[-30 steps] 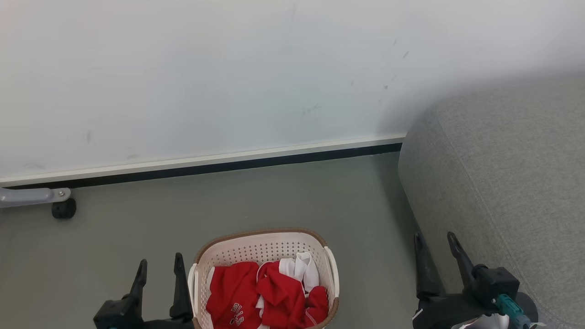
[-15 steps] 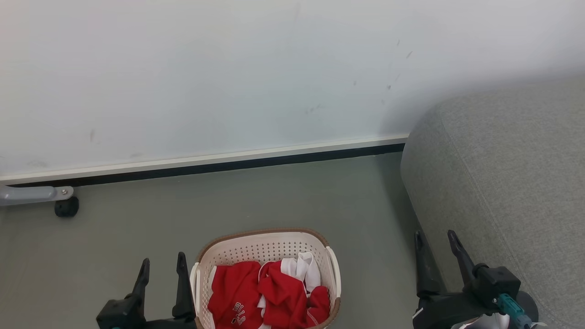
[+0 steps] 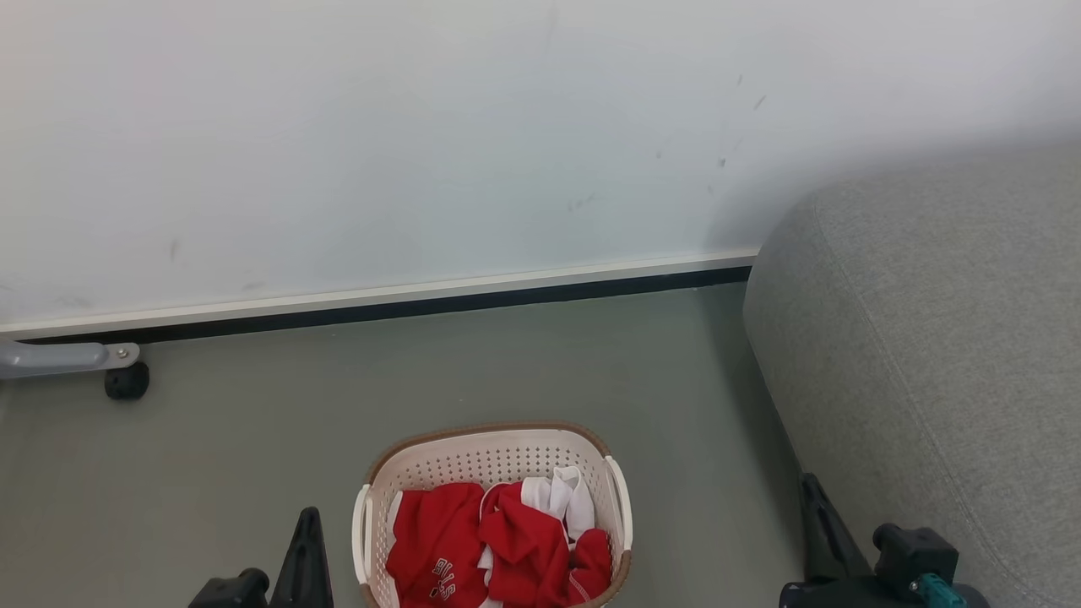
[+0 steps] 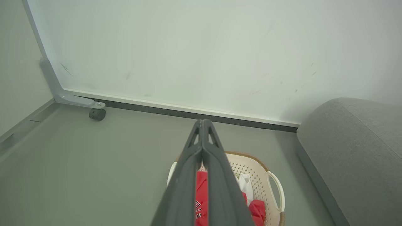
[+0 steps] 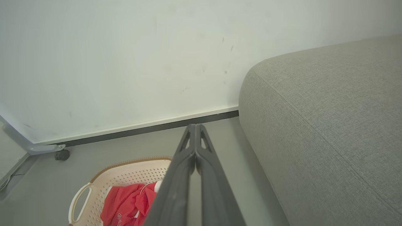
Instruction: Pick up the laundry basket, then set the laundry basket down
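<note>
Head view: laundry basket [image 3: 490, 456] on floor [image 3: 211, 456]; left pincer [image 3: 309, 518], right pincer [image 3: 812, 490] closed.

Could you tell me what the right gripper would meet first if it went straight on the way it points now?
Likely the floor near the wall's dark baseboard, though depth is unclear. The shut right gripper points between the laundry basket and the grey sofa, toward neither.

White scuffed wall [image 5: 125, 62] standing ahead of right gripper [image 5: 195, 127]; grey sofa [image 5: 329, 110] sitting just right of it; grey floor [image 5: 132, 146] lying beneath.
</note>
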Controlling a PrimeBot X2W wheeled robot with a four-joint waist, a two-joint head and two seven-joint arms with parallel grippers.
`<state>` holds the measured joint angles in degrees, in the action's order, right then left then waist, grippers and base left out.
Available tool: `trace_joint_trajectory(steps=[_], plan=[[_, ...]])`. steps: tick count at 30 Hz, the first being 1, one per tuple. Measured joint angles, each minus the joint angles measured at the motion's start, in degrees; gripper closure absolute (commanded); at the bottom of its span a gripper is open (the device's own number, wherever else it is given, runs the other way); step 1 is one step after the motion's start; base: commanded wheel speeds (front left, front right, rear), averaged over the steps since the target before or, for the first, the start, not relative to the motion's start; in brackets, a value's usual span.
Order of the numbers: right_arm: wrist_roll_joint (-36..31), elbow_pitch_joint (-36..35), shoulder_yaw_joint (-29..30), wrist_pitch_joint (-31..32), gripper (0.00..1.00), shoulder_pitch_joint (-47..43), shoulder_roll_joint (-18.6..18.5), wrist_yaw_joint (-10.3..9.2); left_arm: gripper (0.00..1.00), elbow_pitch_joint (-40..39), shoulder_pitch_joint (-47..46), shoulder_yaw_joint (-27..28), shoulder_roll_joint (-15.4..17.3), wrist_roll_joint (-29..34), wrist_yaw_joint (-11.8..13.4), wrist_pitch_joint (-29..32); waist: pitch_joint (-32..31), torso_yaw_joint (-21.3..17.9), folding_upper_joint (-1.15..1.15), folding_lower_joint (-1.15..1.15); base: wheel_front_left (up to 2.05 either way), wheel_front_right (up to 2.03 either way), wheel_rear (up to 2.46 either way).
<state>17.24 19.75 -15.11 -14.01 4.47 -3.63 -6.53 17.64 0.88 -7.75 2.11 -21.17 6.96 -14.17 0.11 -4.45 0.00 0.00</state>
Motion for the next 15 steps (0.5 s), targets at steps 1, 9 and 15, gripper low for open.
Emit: trace_joint_trajectory(steps=[1, 9, 15], plan=[[0.5, 0.0, 0.3, 0.3, 1.0, 0.0, 0.0, 0.13, 1.0, 0.0, 0.0, 0.1, 0.0, -0.4, -0.3, 0.3, 0.0, 0.0, 0.0, 0.0, 0.0, 0.0, 0.0], [6.1, 0.0, 2.3, 2.0, 1.0, 0.0, 0.1, 1.22, 1.0, 0.0, -0.1, 1.1, 0.0, -6.1, -1.5, 1.9, 0.0, 0.5, 0.0, 0.0, 0.0, 0.0, 0.0], [11.3, 0.0, 3.7, 3.4, 1.0, 0.1, 0.2, 2.1, 1.0, 0.0, -0.3, 1.8, 0.0, -11.1, -2.1, 3.3, 0.0, 0.8, 0.0, 0.0, 0.0, 0.0, 0.0]])
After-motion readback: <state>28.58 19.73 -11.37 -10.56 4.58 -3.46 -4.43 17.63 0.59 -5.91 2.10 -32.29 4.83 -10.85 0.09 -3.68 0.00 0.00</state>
